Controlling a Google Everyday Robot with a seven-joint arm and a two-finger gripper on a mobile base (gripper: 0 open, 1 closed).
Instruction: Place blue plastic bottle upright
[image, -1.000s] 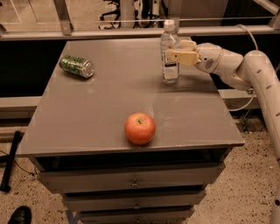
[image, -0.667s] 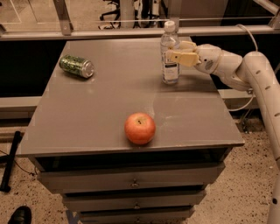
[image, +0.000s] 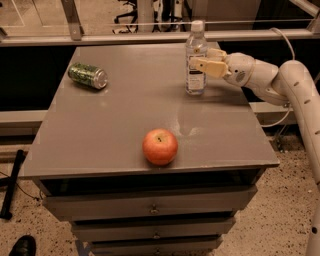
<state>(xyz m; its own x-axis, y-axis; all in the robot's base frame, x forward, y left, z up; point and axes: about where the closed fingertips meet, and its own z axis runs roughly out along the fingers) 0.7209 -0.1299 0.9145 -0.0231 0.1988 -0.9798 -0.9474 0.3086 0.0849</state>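
Grey counter (image: 125, 115), upper right of frame: bottle (image: 196, 82) standing upright on its base. End effector (image: 200, 59) opening round its label, unmoved over the last second. Probably set down already; release under way, retreat remaining.

The white arm (image: 300, 87) reaches in from the right, gripper (image: 201, 57) horizontal, pointing left.
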